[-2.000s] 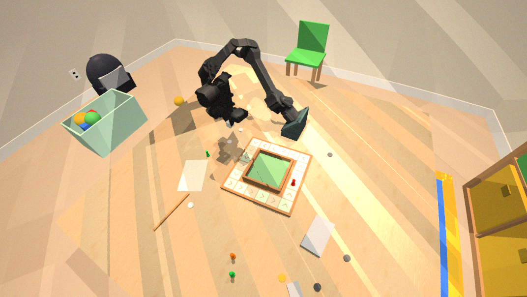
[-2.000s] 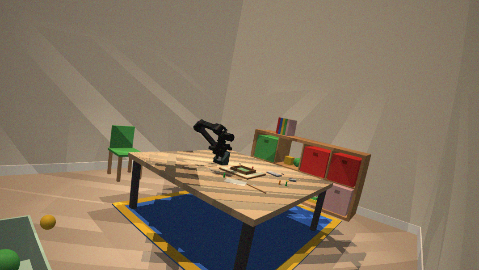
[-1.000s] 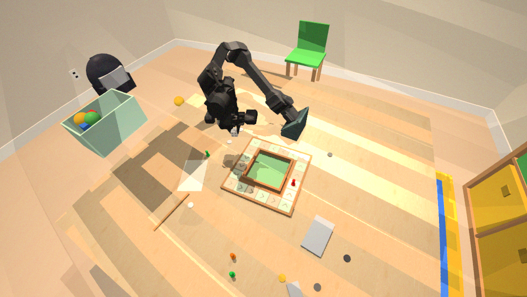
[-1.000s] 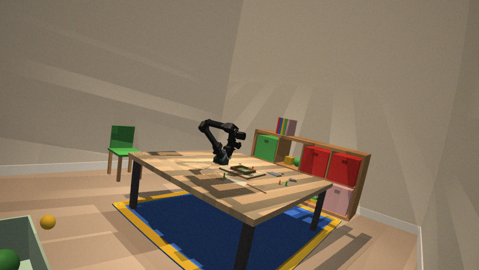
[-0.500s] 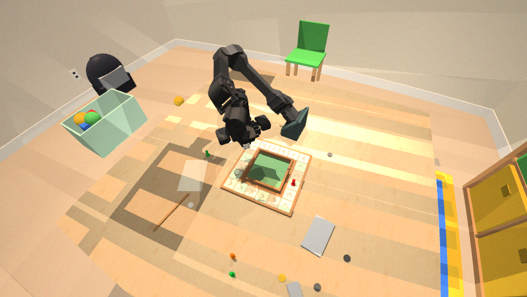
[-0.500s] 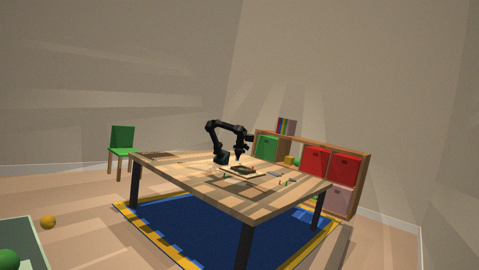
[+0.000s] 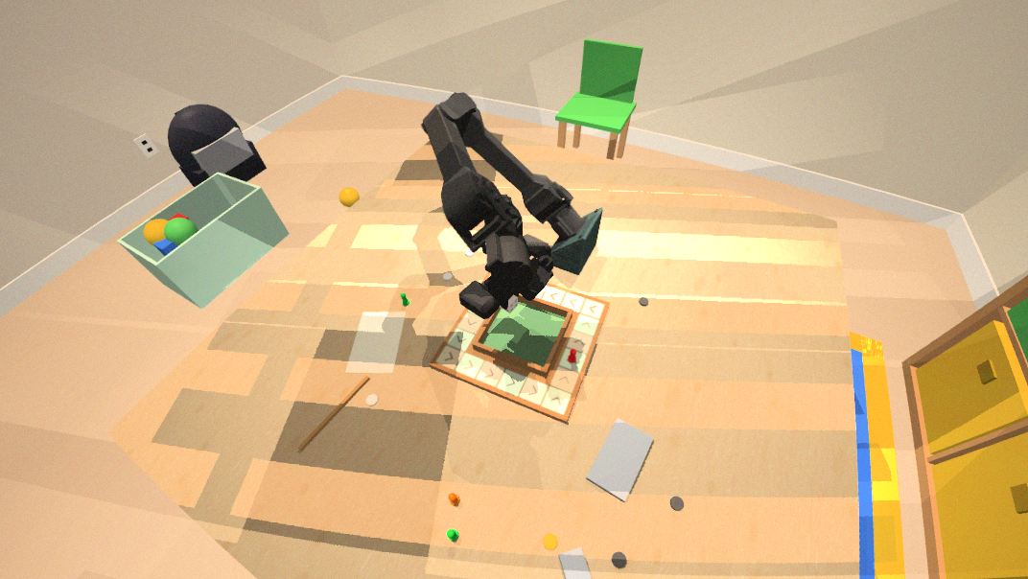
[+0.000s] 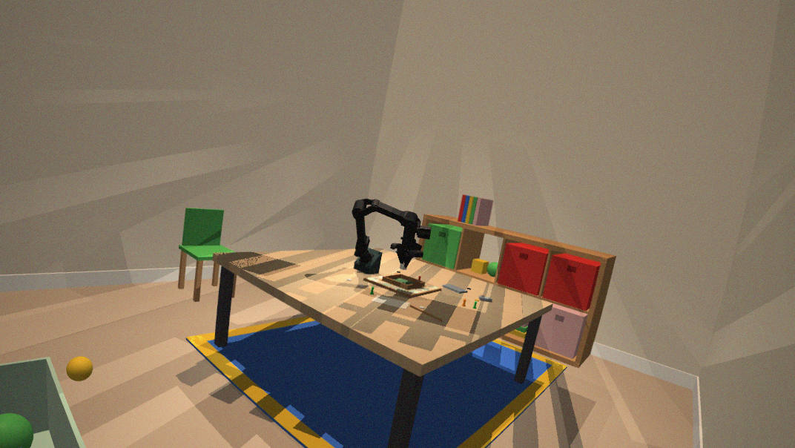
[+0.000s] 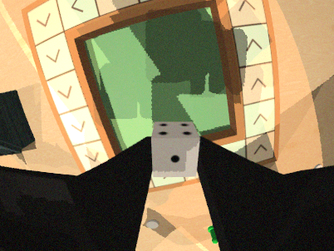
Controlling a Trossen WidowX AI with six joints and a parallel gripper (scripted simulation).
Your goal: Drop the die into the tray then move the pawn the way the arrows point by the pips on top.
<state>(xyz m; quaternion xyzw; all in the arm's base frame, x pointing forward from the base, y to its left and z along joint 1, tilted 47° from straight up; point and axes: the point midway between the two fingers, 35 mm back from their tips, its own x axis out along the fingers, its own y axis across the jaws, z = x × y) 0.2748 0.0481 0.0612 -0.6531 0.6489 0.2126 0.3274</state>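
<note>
My gripper (image 7: 512,302) (image 8: 404,263) (image 9: 174,143) is shut on the white die (image 9: 174,148) (image 7: 512,303) and holds it in the air over the far edge of the green dice tray (image 7: 521,335) (image 9: 166,75) (image 8: 401,278). The board (image 7: 568,413) (image 9: 29,14) (image 8: 431,289) has a ring of pale arrow squares around the tray. The red pawn (image 7: 572,355) (image 8: 418,276) stands upright on a ring square at the side of the tray away from the die.
A green pawn (image 7: 405,299) (image 9: 213,233) stands left of the board. An orange pawn (image 7: 453,497), another green pawn (image 7: 452,535), grey cards (image 7: 619,459), small discs (image 7: 676,502) and a wooden stick (image 7: 333,413) lie on the table. The arm's base (image 7: 578,244) is behind the board.
</note>
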